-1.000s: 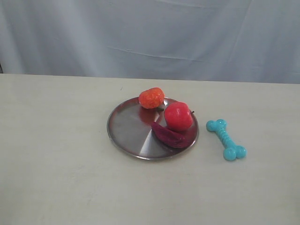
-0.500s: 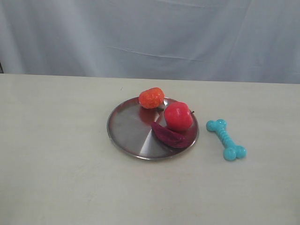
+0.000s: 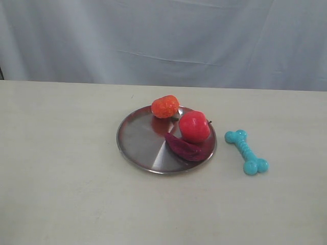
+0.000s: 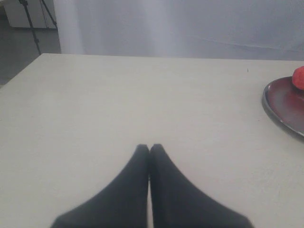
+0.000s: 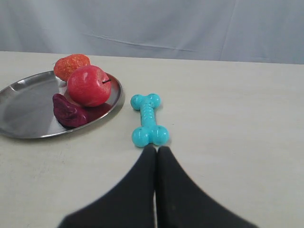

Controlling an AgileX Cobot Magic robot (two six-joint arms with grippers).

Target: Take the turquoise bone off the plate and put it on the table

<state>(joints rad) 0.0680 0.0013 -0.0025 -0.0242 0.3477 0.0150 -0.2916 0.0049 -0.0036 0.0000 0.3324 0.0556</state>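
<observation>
The right gripper is seen closed, its two dark fingers pressed together along their length with nothing held between them. In the right wrist view, the turquoise bone appears just past the fingertips. It lies flat on the table with one knobbed end turned toward the gripper and the other toward the far edge.

In the exterior view the turquoise bone is found off the plate. It rests on the bare table on the side of the plate that faces the right edge, near the rim but not touching it. Its ribbed shaft is angled so that the lower end points toward the near right corner.

The plate is placed around the middle of the tabletop, and three things are carried on it. A red apple is set on the part nearest the bone. A dark purple piece is laid just beside the apple, toward the near edge. An orange-red fruit is perched at the rim facing the far edge. The rest of the plate is left bare and reflective.

The left gripper is likewise shown closed and empty, with its fingers meeting at the tips. It is held over bare tabletop, well apart from the plate, of which only part of the rim is caught. A grey-white cloth backdrop is hung behind the far edge.
</observation>
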